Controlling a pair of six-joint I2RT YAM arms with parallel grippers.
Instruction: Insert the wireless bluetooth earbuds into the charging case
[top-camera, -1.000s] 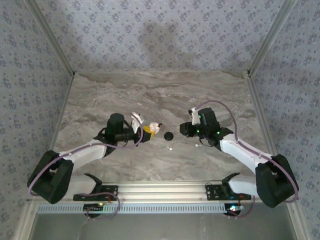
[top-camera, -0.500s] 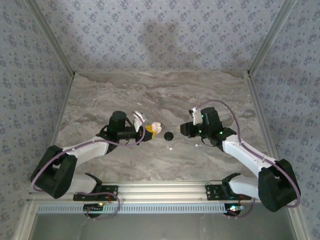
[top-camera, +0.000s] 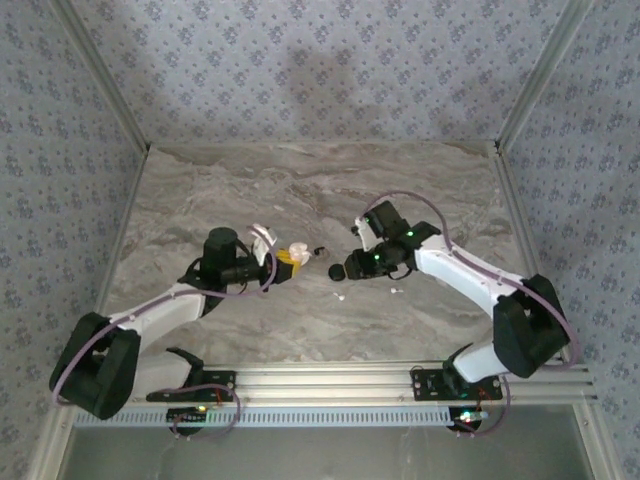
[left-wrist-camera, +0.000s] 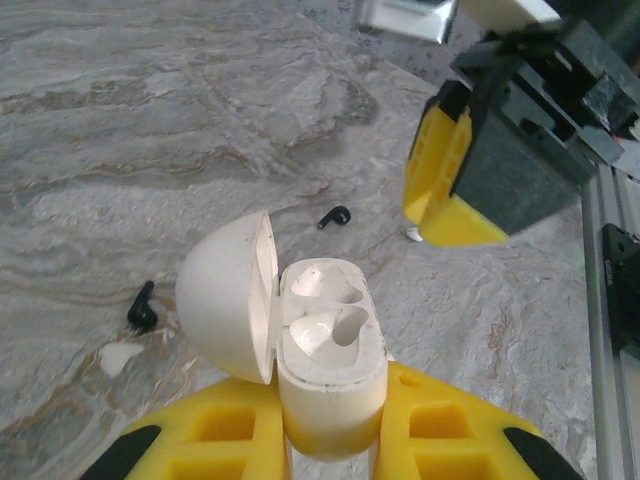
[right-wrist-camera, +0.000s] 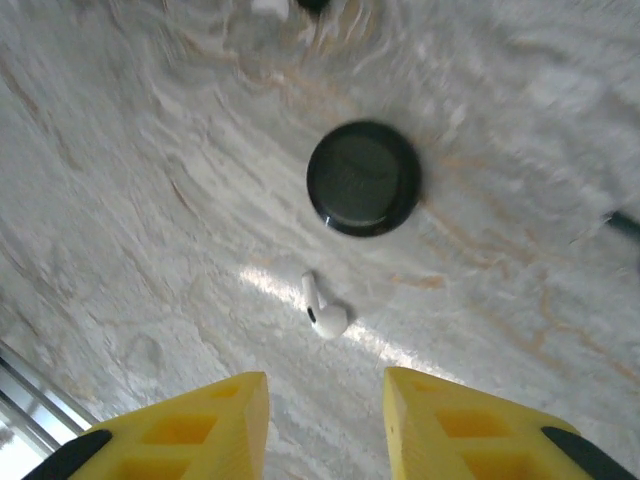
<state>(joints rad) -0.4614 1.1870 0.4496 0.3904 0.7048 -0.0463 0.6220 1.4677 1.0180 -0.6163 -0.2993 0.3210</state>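
Charging case (left-wrist-camera: 325, 350) sits pinched in the left jaws, lid flipped open sideways, both sockets empty. One earbud (right-wrist-camera: 322, 308) lies on the bench (top-camera: 300, 190) just ahead of the right jaws — those are spread, nothing between them. Black disc (right-wrist-camera: 363, 178) lies just past it, not touching. Second earbud (top-camera: 396, 291) lies beside the right arm (top-camera: 460, 270). Two small black bits (left-wrist-camera: 335, 215) lie near the case. Left arm (top-camera: 160, 305) and right arm both reach inward, wrists low — jaws face each other.

left hand (left-wrist-camera: 330, 440) clamped, arm stretched inward | right hand (right-wrist-camera: 326, 420) jaws apart, aimed downward
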